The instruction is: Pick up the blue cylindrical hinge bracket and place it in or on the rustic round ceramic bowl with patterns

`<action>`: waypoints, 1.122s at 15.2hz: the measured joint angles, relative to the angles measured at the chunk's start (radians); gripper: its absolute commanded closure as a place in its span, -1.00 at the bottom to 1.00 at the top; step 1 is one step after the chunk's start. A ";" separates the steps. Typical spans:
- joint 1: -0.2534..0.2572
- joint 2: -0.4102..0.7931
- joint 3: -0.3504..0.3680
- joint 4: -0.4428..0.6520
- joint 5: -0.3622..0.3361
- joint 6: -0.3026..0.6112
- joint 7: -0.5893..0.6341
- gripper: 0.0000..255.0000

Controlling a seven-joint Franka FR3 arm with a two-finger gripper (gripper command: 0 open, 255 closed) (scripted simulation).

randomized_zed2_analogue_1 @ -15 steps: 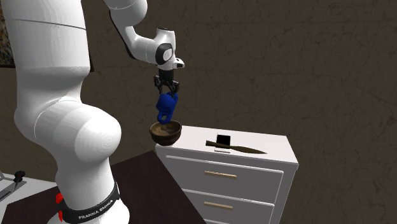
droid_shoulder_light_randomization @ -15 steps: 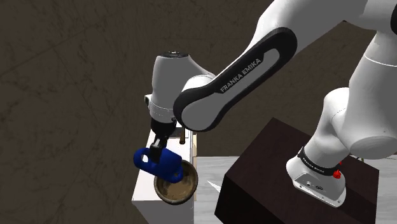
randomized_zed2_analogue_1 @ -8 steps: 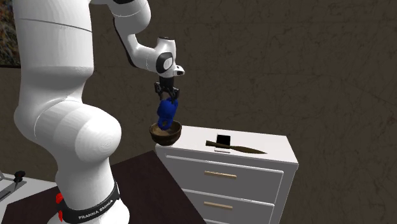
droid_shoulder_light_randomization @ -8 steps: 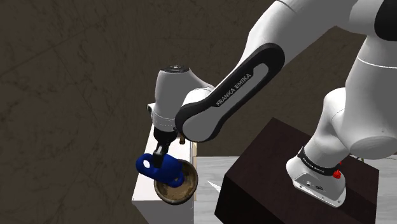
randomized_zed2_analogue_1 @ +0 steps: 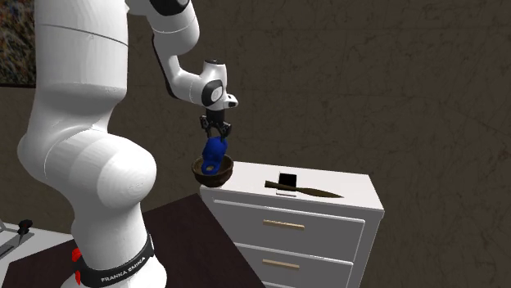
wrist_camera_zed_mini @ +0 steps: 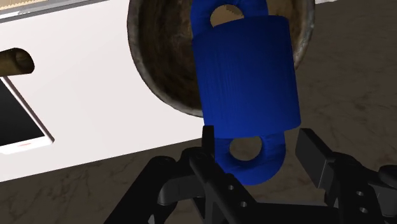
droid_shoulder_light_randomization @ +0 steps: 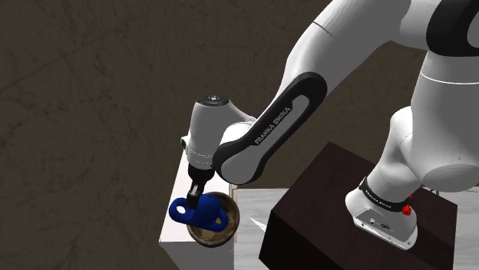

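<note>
Blue bracket [wrist_camera_zed_mini: 245, 76] in bowl [wrist_camera_zed_mini: 141, 57] (tilted), hand [wrist_camera_zed_mini: 257, 137] unclasped

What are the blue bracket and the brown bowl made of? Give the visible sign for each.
Blue bracket: probably plastic or painted metal. It is a uniform matte blue with fine ribbing and no shine, so the look leaves it open. Bowl: looks like rough ceramic or earthenware, with a mottled brown inside and a worn, uneven dark rim.
</note>
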 measured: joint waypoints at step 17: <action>0.001 0.034 0.000 0.002 -0.007 0.030 0.000 -1.00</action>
